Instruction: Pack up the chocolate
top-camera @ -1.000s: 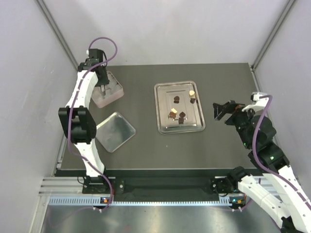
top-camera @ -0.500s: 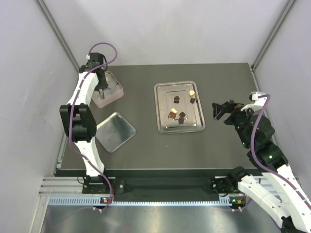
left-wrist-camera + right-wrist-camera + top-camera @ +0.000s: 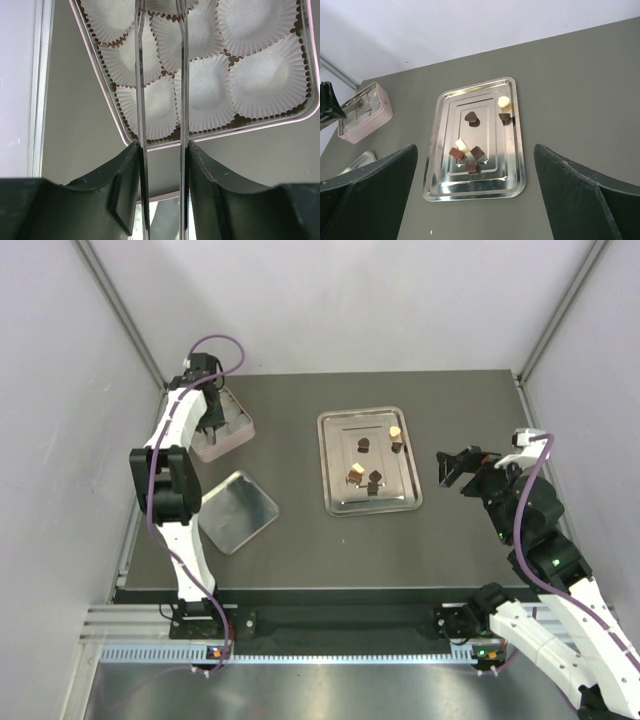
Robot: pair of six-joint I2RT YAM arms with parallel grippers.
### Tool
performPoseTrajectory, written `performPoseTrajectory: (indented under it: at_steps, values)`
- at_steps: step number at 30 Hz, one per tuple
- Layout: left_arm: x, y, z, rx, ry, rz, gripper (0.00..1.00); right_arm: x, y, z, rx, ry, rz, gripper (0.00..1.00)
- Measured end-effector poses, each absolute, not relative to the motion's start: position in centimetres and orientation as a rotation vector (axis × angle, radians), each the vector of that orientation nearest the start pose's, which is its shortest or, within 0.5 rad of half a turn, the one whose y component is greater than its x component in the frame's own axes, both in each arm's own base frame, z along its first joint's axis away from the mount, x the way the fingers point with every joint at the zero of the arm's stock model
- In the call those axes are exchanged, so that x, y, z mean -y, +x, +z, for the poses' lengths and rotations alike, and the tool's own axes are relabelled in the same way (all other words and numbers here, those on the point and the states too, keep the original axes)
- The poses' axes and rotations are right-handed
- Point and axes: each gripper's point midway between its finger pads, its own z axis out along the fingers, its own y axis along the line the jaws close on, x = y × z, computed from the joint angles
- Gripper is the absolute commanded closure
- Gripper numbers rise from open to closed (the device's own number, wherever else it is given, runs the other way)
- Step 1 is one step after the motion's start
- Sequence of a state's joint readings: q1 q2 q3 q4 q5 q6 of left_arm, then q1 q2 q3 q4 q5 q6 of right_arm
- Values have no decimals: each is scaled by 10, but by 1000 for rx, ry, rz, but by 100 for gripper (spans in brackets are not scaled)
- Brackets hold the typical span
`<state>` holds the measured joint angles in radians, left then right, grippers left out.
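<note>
While chocolate (image 3: 478, 152) lies on tray (image 3: 490, 186), tin (image 3: 369, 126) holds white paper cups (image 3: 260, 80).

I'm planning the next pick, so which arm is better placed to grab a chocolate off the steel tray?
Right. The right gripper is open beside the steel tray, facing the chocolates. The left gripper is over the pink tin, well away from the tray.

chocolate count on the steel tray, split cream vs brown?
Cream pieces: 2
Brown pieces, dark and mid together: 5
Total: 7, all on the steel tray
</note>
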<state>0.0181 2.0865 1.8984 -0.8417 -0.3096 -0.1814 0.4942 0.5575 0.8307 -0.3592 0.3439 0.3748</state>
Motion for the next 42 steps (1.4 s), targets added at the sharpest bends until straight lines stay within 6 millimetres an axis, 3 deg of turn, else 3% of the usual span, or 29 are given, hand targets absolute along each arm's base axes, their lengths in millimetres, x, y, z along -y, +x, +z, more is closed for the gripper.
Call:
performPoseTrajectory:
  at_steps: [12,17,20,23,27,32,37,40,42]
  values:
    - [-53,495,132,-2523,-347,325,54,-82,247,316,-1658,163,376,0]
    - [-35,495,154,-2488,-299,275,54,-81,245,318,-1652,167,382,0]
    - [-3,489,182,-2438,-223,218,54,-81,244,318,-1649,170,386,0]
    - [44,476,212,-2383,-108,155,53,-80,243,318,-1649,173,388,0]
    - [112,451,232,-2339,62,38,53,-80,242,317,-1653,173,387,0]
    - [197,410,217,-2355,261,-163,53,-80,241,313,-1672,172,380,0]
    - [263,372,195,-2371,457,-277,52,-78,238,311,-1683,171,375,0]
    - [293,364,183,-2362,531,-322,50,-77,236,316,-1671,173,381,0]
    - [303,367,170,-2368,549,-329,47,-76,235,318,-1667,174,383,0]
